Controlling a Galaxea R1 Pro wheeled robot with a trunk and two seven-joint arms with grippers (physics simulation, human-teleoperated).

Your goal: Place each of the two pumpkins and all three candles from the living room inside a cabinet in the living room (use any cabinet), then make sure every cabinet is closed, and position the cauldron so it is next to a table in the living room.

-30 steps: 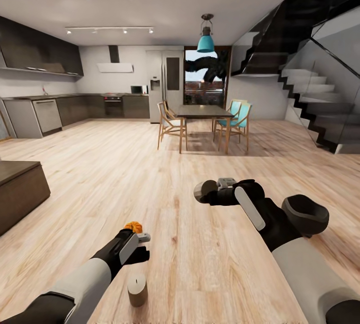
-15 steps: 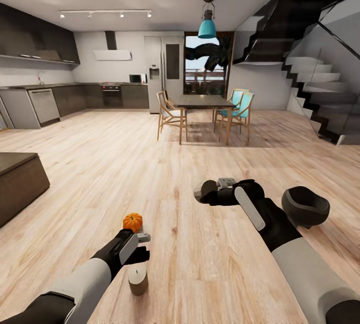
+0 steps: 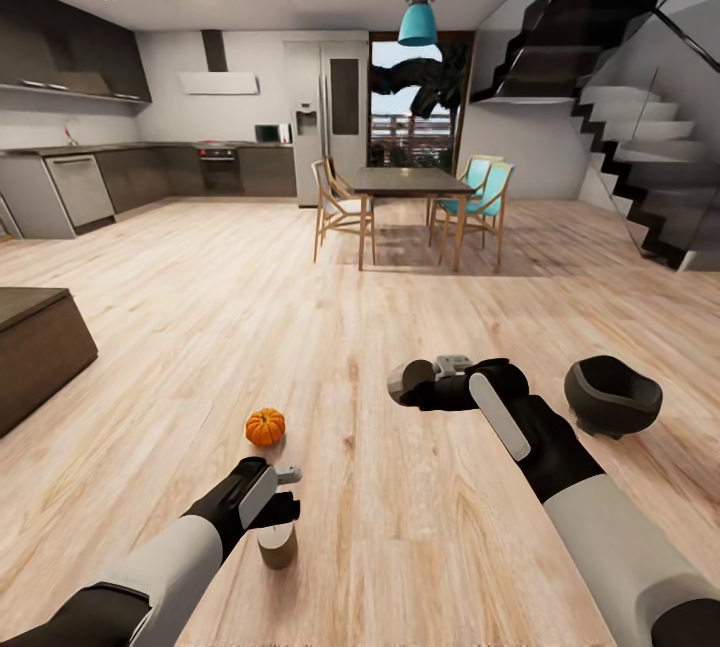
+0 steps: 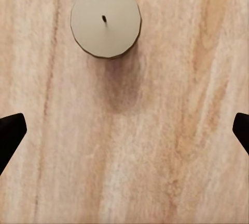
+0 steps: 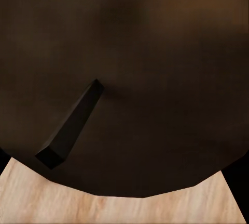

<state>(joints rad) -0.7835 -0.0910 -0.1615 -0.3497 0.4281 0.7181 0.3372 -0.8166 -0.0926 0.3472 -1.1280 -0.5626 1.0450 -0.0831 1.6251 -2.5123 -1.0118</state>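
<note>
An orange pumpkin (image 3: 265,426) sits on the wood floor just beyond my left gripper (image 3: 284,499). A stubby grey-brown candle (image 3: 278,551) stands on the floor under that gripper, partly hidden by it. In the left wrist view this candle (image 4: 106,21) is seen from above, and the fingertips (image 4: 10,133) sit wide apart at the picture's edges, open and empty. My right gripper (image 3: 412,385) is shut on another candle (image 3: 400,383), whose dark top and wick (image 5: 124,78) loom close in the right wrist view. The black cauldron (image 3: 612,395) rests on the floor to the right of my right forearm.
A low dark-brown furniture block (image 3: 35,347) stands at the left edge; I cannot tell whether it is the cabinet. Farther off are a dining table (image 3: 408,182) with chairs, a kitchen at the back left and stairs (image 3: 640,157) at the right. Open wood floor lies between.
The whole view has shifted, so the camera moved. Pumpkin, floor candle and cauldron sit higher in the picture and all but the candle show more fully. Both arms hold the same pose.
</note>
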